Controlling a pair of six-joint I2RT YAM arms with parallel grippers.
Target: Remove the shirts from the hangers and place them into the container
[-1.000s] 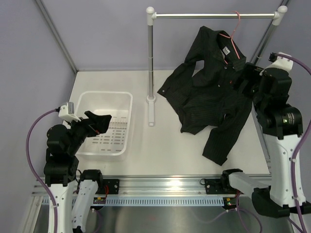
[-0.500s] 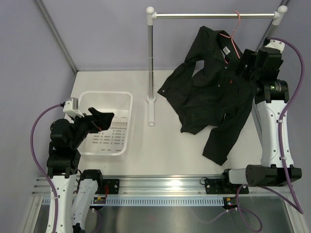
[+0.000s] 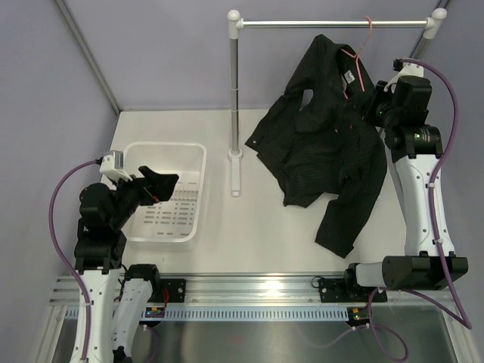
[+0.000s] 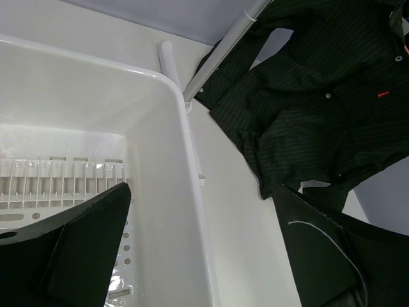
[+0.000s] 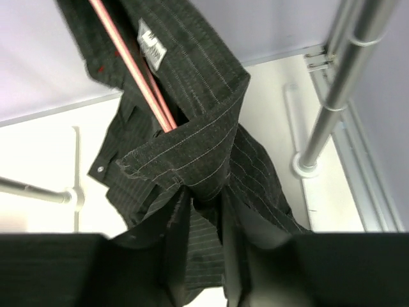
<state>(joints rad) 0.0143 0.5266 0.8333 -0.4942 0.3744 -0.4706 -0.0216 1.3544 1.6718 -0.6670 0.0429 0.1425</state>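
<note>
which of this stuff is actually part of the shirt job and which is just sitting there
Part of the job: black shirt, pink wire hanger, white basket, right gripper pinching the shirt's fabric.
Just there: metal clothes rail, white table.

The black pinstriped shirt (image 3: 325, 144) is matt woven cloth, the white slotted basket (image 4: 160, 147) smooth glossy plastic, the round rail (image 3: 333, 24) polished metal.

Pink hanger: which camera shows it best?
Top external: the hanger shows its hook over the rail and wire entering the shirt at its collar. Right wrist shows only a close stretch of wire under fabric; left wrist shows no clear part.
</note>
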